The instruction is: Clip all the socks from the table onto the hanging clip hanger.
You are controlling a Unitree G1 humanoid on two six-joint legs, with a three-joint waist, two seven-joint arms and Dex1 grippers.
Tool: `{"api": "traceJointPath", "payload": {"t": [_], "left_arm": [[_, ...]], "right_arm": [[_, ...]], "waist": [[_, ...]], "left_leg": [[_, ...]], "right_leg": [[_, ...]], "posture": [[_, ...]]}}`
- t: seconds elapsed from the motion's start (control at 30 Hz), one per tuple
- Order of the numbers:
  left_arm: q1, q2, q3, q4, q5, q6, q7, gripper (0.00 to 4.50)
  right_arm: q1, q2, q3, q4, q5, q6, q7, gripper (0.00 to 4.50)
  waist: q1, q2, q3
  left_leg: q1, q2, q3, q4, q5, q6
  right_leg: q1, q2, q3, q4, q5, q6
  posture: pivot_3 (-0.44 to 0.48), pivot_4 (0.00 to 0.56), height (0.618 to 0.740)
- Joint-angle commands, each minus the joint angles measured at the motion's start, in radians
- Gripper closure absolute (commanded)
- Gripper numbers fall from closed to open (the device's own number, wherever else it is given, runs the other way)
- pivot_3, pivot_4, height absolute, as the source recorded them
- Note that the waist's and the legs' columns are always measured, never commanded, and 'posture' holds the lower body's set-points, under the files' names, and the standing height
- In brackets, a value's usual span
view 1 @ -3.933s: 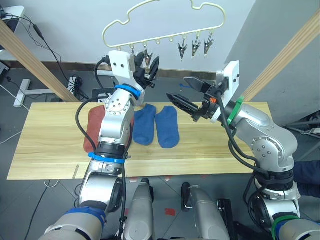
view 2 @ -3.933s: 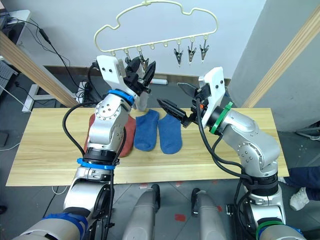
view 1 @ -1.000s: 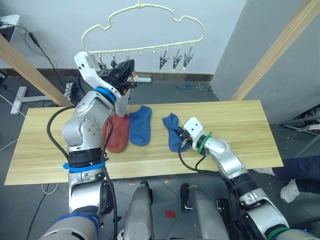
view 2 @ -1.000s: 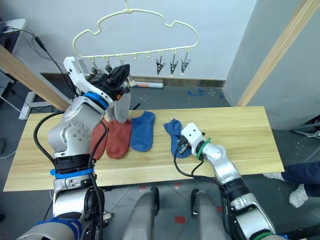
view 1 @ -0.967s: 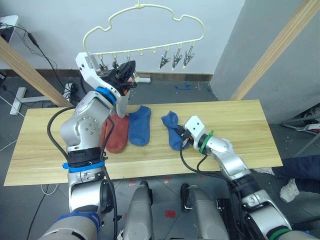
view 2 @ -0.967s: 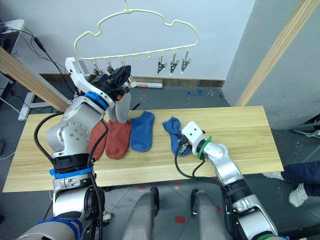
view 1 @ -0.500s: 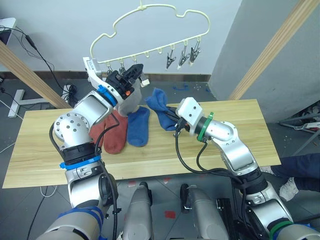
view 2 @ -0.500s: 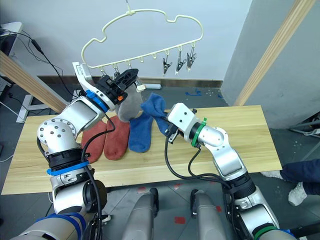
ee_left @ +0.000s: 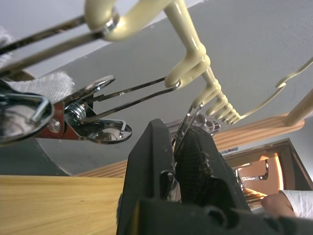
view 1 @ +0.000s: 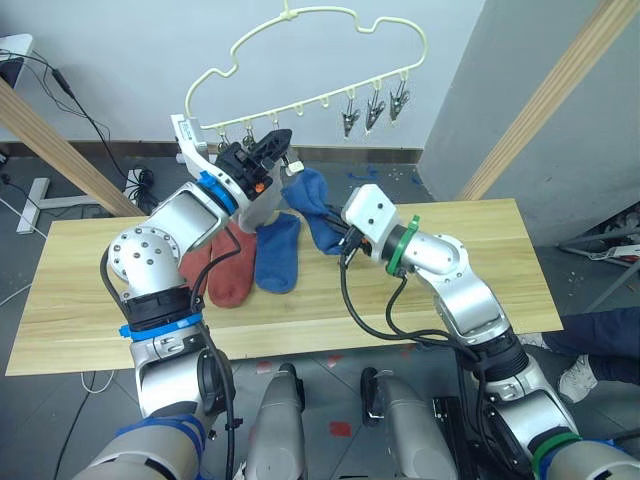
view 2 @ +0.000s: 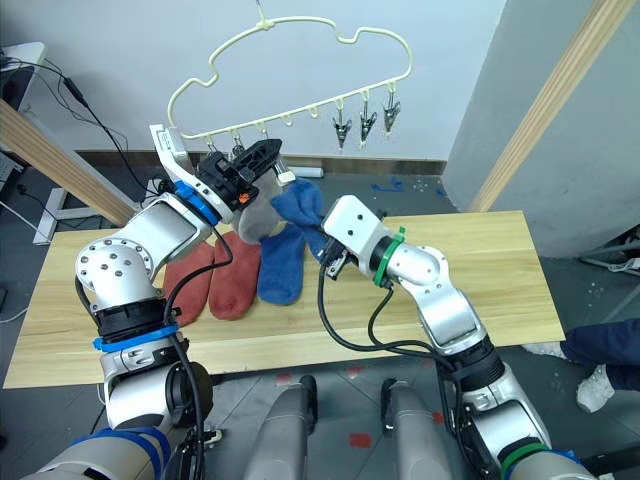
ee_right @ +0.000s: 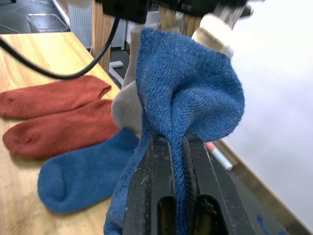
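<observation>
The pale-yellow clip hanger (view 1: 310,45) hangs above the table (view 1: 500,260). My left gripper (view 1: 277,150) is raised to its row of clips and is shut on one clip (ee_left: 182,128). A light grey sock (view 1: 262,205) hangs from the neighbouring clip (ee_left: 98,131). My right gripper (ee_right: 177,147) is shut on a blue sock (view 1: 314,203), held in the air just right of the grey sock and below the left gripper. On the table lie two rust-red socks (view 1: 232,272) (view 1: 193,265) and another blue sock (view 1: 278,255).
Three free clips (view 1: 375,103) hang at the hanger's right end. Light wooden poles slant at the left (view 1: 60,140) and right (view 1: 545,95). A person's leg (view 1: 600,335) is beyond the table's right end. Cables lie on the floor behind.
The right gripper picked the blue sock off the table and carried it up and left, close to the left gripper. The left gripper has stayed at the clips.
</observation>
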Motion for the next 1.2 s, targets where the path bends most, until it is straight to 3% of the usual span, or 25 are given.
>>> {"api": "traceJointPath", "payload": {"t": [0.03, 0.53, 0.97, 1.17, 1.2], "left_arm": [[0.029, 0.004, -0.022, -0.015, -0.006, 0.022, 0.011, 4.33], [0.058, 0.027, -0.081, -0.062, 0.034, -0.023, -0.044, 4.33], [0.06, 0.051, -0.082, -0.061, 0.036, -0.038, -0.072, 0.17], [0.098, 0.147, -0.094, -0.134, 0.011, 0.062, -0.089, 0.05], [0.12, 0.192, -0.119, -0.169, 0.028, 0.088, -0.108, 0.01]], "right_arm": [[-0.026, 0.016, 0.008, -0.026, 0.002, -0.012, -0.005, 4.48], [-0.076, 0.035, 0.009, 0.012, -0.013, -0.006, -0.027, 4.48], [-0.058, 0.026, 0.0, 0.018, -0.02, 0.01, -0.049, 4.5], [-0.04, 0.122, -0.071, 0.054, 0.071, 0.089, -0.103, 4.5], [-0.039, 0.136, -0.082, 0.06, 0.087, 0.098, -0.102, 4.21]], "waist": [[0.0, 0.0, 0.0], [0.003, 0.0, 0.0], [0.016, 0.0, 0.0], [0.018, 0.0, 0.0], [0.017, 0.0, 0.0]], "left_leg": [[0.0, 0.0, 0.0, 0.0, 0.0, 0.0], [-0.002, 0.0, 0.0, -0.001, 0.0, 0.0], [-0.008, 0.0, -0.001, -0.001, 0.0, 0.0], [-0.008, 0.001, -0.001, -0.001, 0.0, 0.0], [-0.008, 0.001, -0.001, -0.001, 0.0, 0.0]], "right_leg": [[0.0, 0.0, 0.0, 0.0, 0.0, 0.0], [0.0, 0.0, 0.0, -0.003, 0.0, 0.0], [-0.006, 0.0, -0.001, -0.003, 0.0, 0.0], [-0.006, 0.0, -0.001, -0.003, 0.0, 0.0], [-0.006, 0.0, -0.001, -0.003, 0.0, 0.0]], "posture": [[0.173, 0.349, 0.74], [0.173, 0.351, 0.74], [0.171, 0.349, 0.74], [0.17, 0.351, 0.74], [0.181, 0.349, 0.74]]}}
